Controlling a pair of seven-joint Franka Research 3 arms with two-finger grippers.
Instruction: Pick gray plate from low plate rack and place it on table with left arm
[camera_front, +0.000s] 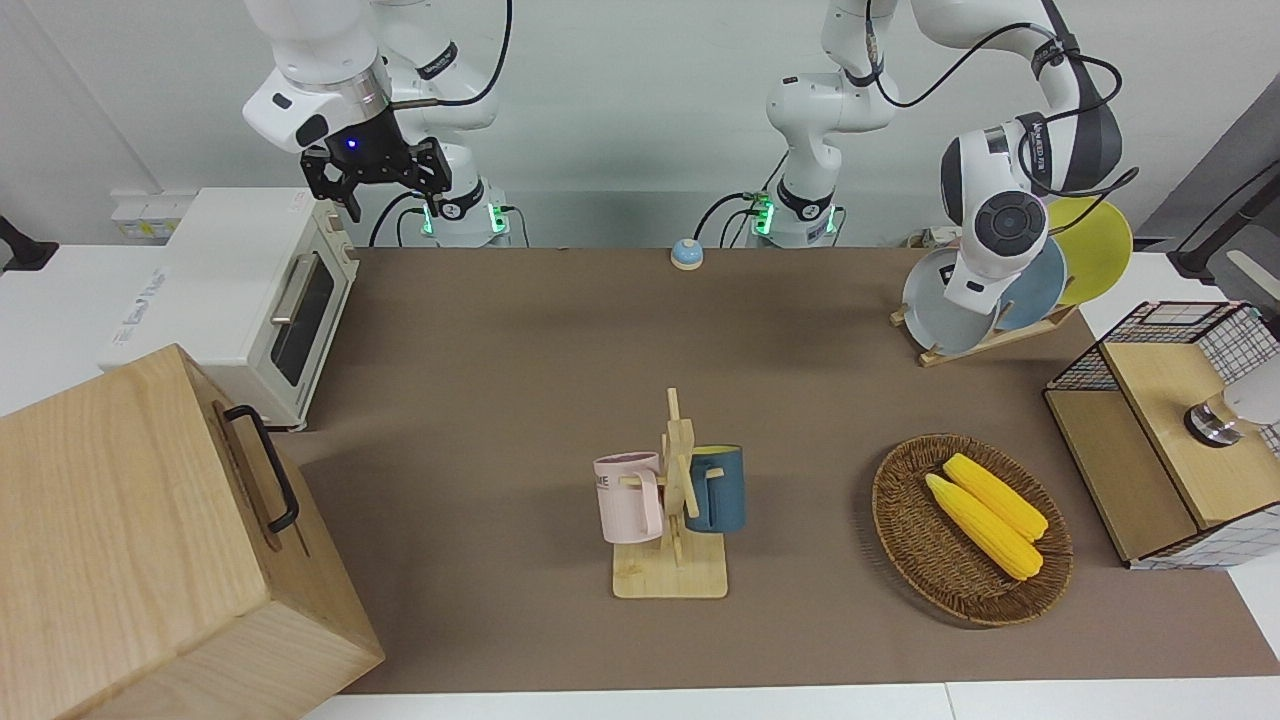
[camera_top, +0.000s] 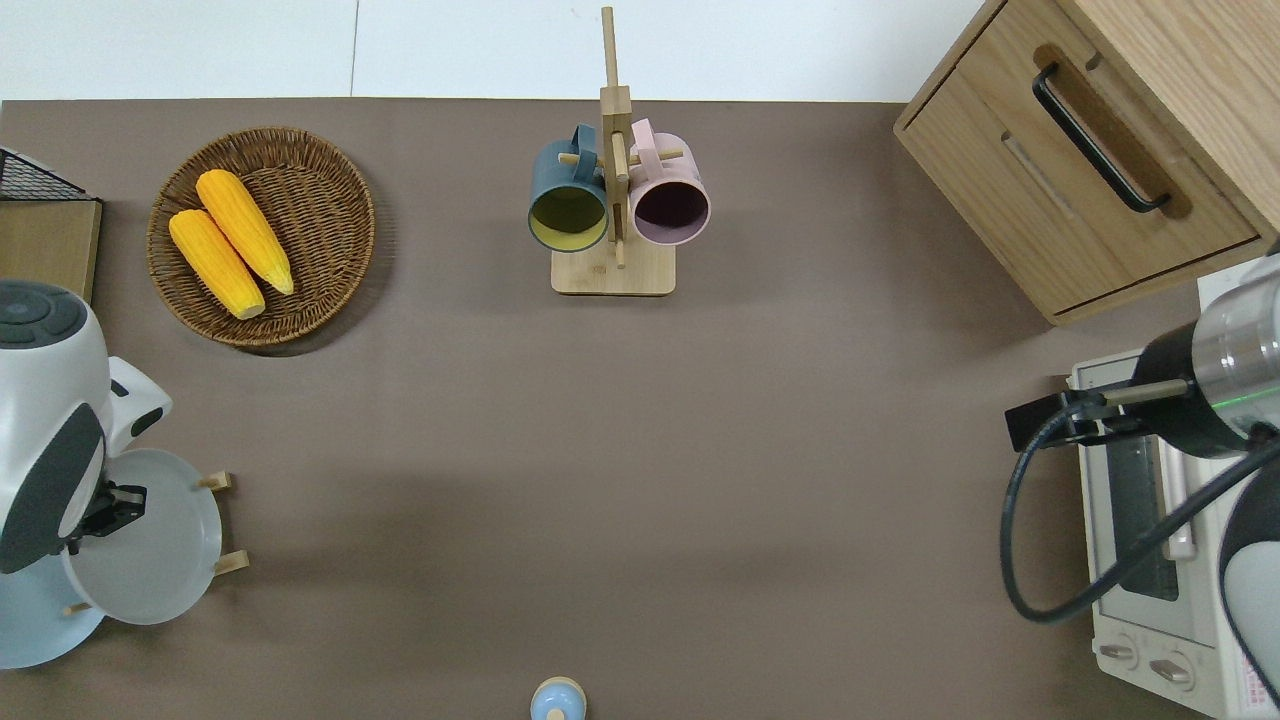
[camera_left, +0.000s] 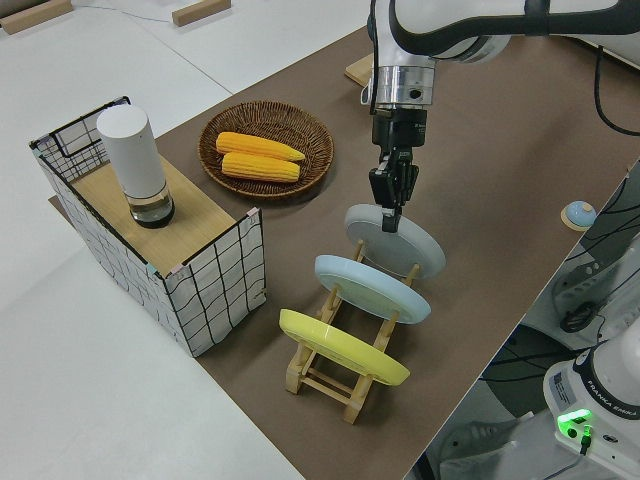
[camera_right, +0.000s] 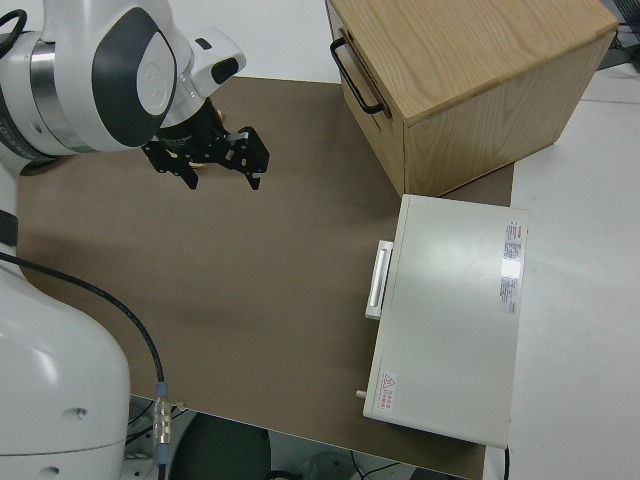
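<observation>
The gray plate leans in the slot of the low plate rack that lies toward the table's middle, at the left arm's end of the table. It also shows in the overhead view and the left side view. My left gripper points down at the plate's upper rim and touches it; from above the left gripper is over that rim. The blue plate and yellow plate fill the other slots. My right gripper is open and parked.
A wicker basket with two corn cobs lies farther from the robots than the rack. A wire-sided box stands beside it. A mug stand is mid-table. A toaster oven and a wooden cabinet stand at the right arm's end.
</observation>
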